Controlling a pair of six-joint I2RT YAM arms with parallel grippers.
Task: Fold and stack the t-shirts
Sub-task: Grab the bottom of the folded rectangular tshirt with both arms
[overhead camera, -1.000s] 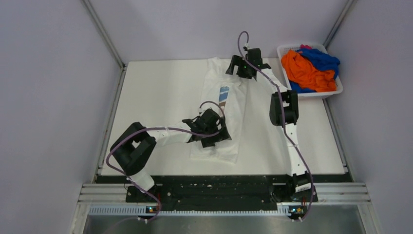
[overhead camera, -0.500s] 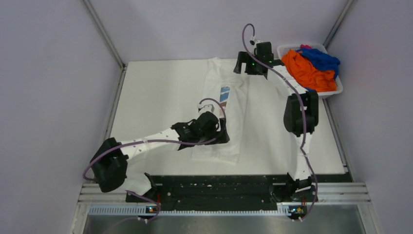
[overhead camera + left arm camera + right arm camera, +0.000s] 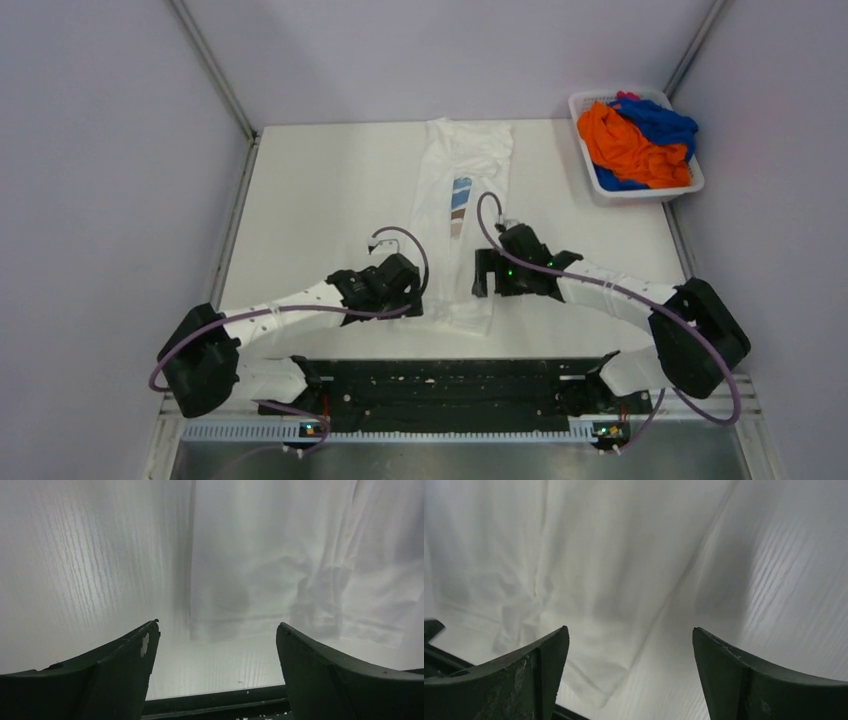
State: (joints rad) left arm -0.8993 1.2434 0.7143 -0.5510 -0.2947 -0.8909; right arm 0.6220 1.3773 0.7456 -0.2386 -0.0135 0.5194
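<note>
My right fingers are no longer up at the collar end of the white t-shirt by the basket. They now sit back at its near right edge, with the elbow swung out to the right. My left fingers have moved left and hang open over the near left corner of the shirt. The collar end, now uncovered, looks flatter, though I can't be sure from above.
</note>
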